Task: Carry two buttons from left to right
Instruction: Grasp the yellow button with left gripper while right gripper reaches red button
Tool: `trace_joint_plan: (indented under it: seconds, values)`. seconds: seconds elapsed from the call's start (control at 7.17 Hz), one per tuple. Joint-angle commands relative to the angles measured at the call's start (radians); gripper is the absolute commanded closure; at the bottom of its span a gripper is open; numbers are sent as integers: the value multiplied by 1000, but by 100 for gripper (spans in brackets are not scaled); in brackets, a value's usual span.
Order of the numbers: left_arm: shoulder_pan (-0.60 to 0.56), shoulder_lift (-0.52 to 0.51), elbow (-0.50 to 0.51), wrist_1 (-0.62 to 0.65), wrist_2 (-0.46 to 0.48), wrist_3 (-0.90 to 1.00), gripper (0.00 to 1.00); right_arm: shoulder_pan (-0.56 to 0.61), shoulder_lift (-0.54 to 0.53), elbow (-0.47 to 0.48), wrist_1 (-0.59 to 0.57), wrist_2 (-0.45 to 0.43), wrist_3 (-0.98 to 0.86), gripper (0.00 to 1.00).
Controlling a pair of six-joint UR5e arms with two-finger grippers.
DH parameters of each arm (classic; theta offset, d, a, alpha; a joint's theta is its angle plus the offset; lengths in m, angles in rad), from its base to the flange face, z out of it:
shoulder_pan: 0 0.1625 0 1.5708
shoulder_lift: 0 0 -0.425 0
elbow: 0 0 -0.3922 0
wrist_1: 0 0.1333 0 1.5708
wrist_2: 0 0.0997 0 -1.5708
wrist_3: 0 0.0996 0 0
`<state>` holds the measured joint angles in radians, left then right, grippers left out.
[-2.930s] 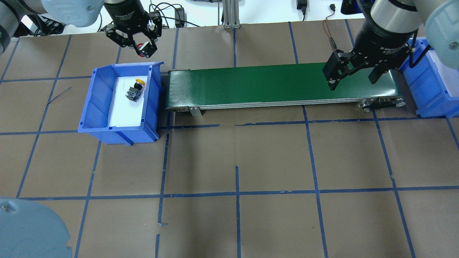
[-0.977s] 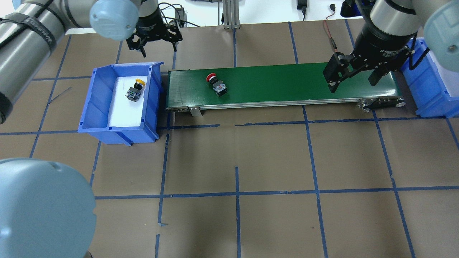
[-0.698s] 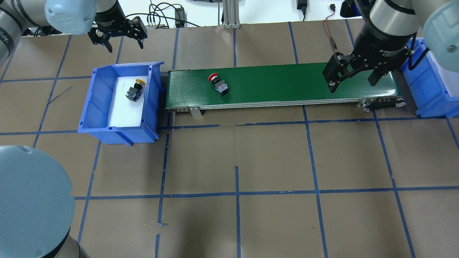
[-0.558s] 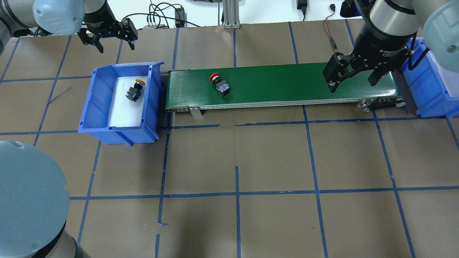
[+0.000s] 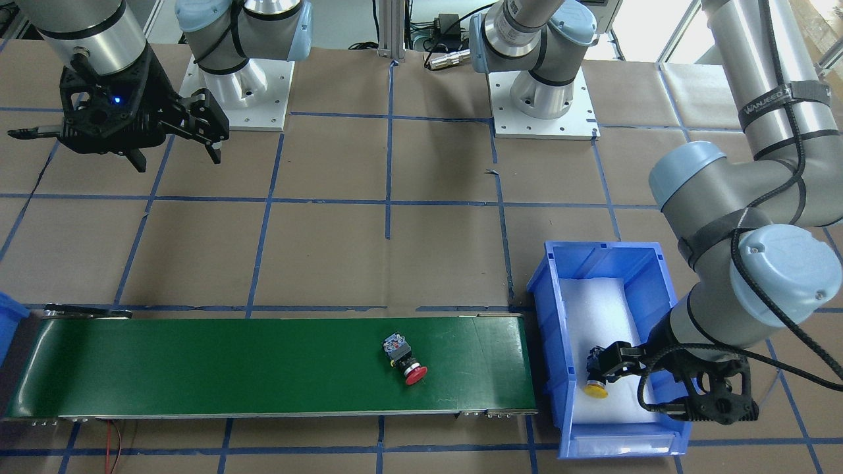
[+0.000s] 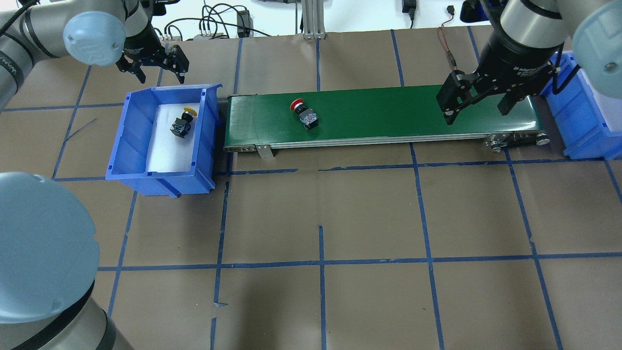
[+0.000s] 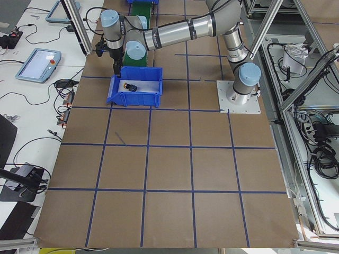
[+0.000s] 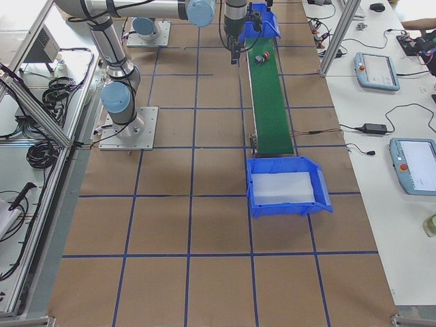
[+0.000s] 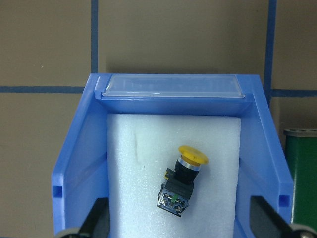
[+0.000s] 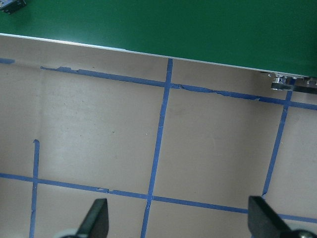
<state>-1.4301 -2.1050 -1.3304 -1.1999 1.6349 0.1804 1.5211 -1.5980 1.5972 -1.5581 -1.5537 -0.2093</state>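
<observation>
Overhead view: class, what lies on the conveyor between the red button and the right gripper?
Nothing. The overhead view shows only bare green conveyor belt between the red button and the open right gripper.

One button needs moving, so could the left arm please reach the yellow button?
Probably yes: the yellow button lies uncovered in the open bin, with the open left end effector close by.

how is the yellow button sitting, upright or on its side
On its side: the yellow button lies flat on the foam in the bin, its cap facing sideways, not up.
</observation>
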Motion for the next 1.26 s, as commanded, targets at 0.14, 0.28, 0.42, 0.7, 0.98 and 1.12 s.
trace_joint_plan:
  seconds: [0.14,0.28,0.42,0.7,0.98,1.12]
  values:
    - [8,-4,-116,160,-3,25,15,54,44,-6,-60,7,-31,1]
    - [10,-9,-121,155,-3,33,21,85,73,-10,-86,1,-35,1]
    - [10,-10,-145,157,-1,33,31,114,95,-11,-118,7,-35,1]
    - [11,-18,-173,158,-3,33,31,184,174,-14,-202,9,-50,1]
    - [10,-29,-173,158,-6,33,31,215,234,-19,-275,11,-50,1]
    - [10,-32,-173,157,-7,31,31,235,262,-19,-311,11,-50,1]
